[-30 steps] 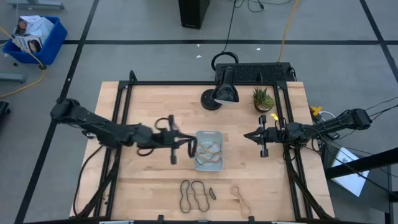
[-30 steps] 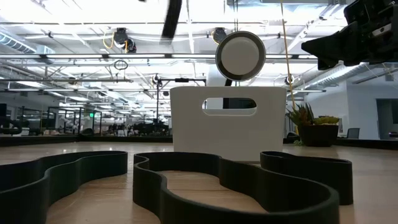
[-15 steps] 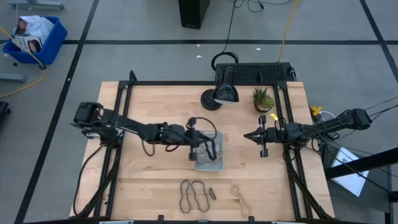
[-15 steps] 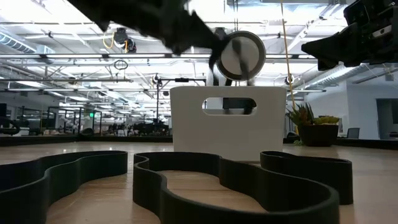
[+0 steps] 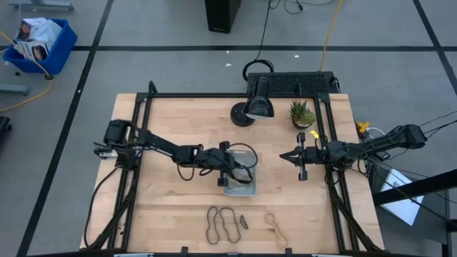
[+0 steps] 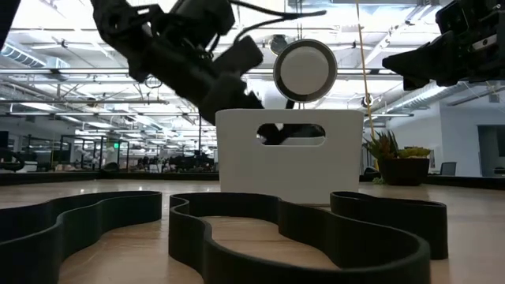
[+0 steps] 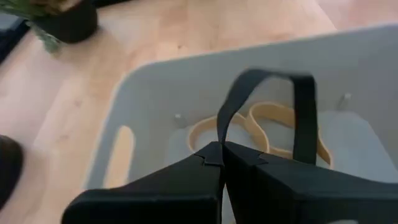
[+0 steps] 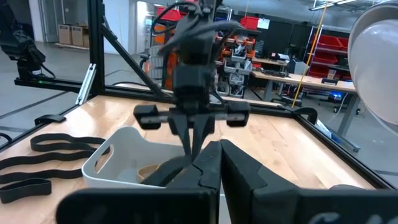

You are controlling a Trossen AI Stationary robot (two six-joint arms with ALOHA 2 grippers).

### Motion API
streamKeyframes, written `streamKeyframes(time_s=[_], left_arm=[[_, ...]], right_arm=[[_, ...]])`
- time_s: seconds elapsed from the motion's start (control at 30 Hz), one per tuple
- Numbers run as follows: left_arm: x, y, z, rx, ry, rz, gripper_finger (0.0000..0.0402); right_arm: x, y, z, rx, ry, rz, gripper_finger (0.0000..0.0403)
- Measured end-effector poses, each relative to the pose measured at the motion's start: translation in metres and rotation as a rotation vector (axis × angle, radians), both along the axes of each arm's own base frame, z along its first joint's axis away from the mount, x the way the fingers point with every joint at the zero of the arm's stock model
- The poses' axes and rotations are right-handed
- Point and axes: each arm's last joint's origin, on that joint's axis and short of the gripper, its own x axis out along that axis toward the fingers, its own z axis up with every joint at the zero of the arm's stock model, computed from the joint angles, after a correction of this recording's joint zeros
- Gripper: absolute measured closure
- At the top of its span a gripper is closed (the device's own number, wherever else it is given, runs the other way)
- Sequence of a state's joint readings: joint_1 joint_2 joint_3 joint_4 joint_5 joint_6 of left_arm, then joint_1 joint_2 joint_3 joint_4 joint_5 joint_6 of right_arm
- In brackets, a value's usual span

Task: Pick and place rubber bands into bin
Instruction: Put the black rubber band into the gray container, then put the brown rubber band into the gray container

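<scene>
My left gripper (image 5: 230, 168) hangs over the bin (image 5: 246, 188), jaws pinched tight on a dark rubber band (image 7: 264, 112), so that letting go should drop it straight in with the tan bands (image 7: 273, 127) lying on the bin's floor. I hold the band at one spot on its loop, so it arches up and away from my fingertips as a tall narrow loop, its long axis running out ahead of the jaws and over the tray. My right gripper (image 5: 298, 156) waits well off to the side, jaws together on nothing, keeping clear of the drop. More bands (image 5: 223, 223) lie near the front edge of the table (image 5: 171, 207), long axes mostly running front to back.
</scene>
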State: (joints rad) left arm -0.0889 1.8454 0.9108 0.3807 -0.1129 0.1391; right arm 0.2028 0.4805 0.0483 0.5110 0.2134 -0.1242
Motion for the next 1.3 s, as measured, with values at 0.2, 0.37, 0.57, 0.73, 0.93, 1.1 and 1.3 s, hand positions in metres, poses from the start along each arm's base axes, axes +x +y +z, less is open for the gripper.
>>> streamKeyframes(time_s=[0.2, 0.37, 0.57, 0.73, 0.93, 1.1, 1.3], left_arm=[[0.002, -0.001, -0.012, 0.004, 0.028, -0.008, 0.0382], [0.001, -0.005, -0.01, 0.011, 0.017, -0.029, 0.0342], [0.002, -0.006, -0.006, -0.023, -0.01, -0.016, 0.0271], [0.002, -0.006, -0.006, -0.039, -0.008, -0.004, 0.0203], [0.003, -0.008, 0.0, -0.013, -0.011, -0.025, 0.0145], [0.007, -0.021, 0.039, 0.013, -0.035, -0.065, 0.0123], [-0.005, -0.05, 0.105, 0.099, -0.109, -0.183, 0.0151]], right_arm=[[0.0, 0.0, 0.0, 0.0, 0.001, 0.0, 0.0399], [0.0, 0.0, 0.0, -0.001, 0.004, 0.0, 0.0399], [0.0, 0.0, -0.001, -0.002, 0.01, 0.0, 0.0399], [0.0, 0.0, -0.001, -0.002, 0.011, 0.0, 0.0399], [0.0, 0.0, -0.001, -0.002, 0.011, 0.001, 0.0399], [0.0, 0.0, -0.001, -0.002, 0.01, 0.001, 0.0399], [0.0, 0.0, -0.001, -0.002, 0.01, 0.001, 0.0399]])
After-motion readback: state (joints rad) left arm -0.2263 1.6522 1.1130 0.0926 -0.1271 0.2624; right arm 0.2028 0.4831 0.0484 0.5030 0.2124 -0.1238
